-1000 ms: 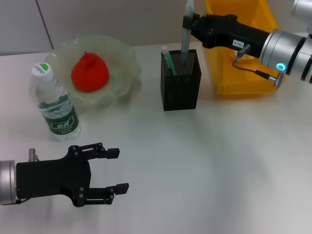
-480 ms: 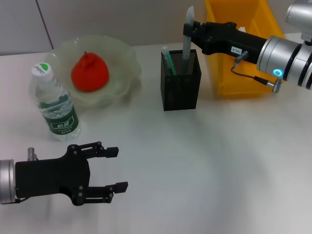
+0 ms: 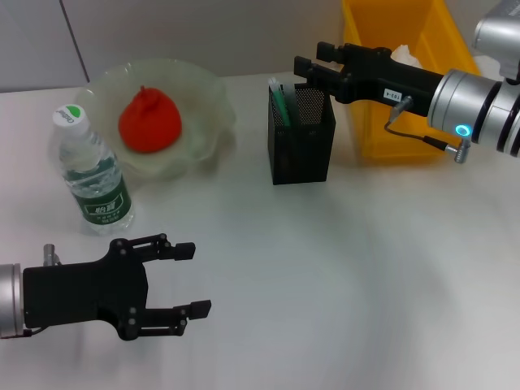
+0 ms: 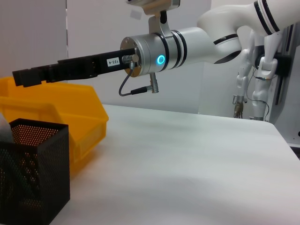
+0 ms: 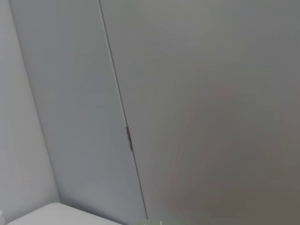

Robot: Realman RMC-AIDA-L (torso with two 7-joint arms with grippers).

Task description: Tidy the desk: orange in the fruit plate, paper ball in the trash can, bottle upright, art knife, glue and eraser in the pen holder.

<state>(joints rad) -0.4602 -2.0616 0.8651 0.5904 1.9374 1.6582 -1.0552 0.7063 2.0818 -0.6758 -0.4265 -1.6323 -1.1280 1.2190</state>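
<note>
My right gripper [image 3: 315, 65] is open and empty, just above the back rim of the black mesh pen holder [image 3: 301, 138]. It also shows in the left wrist view [image 4: 28, 77], over the holder [image 4: 33, 173]. A green-and-white stick [image 3: 280, 97] leans inside the holder; the art knife and eraser are hidden. The orange [image 3: 149, 120] lies in the pale-green fruit plate [image 3: 207, 97]. The bottle [image 3: 91, 172] stands upright left of it. A white paper ball [image 3: 409, 55] lies in the yellow trash can [image 3: 398, 122]. My left gripper [image 3: 193, 280] is open, low at the front left.
The trash can [image 4: 70, 117] stands right beside the pen holder. The bottle and plate are close together at the back left. The white table [image 3: 341, 276] stretches across the front and right.
The grey stick held upright over the pen holder has dropped down into it and now sticks out only a little. My right gripper has opened and lowered slightly. The left arm barely moved.
</note>
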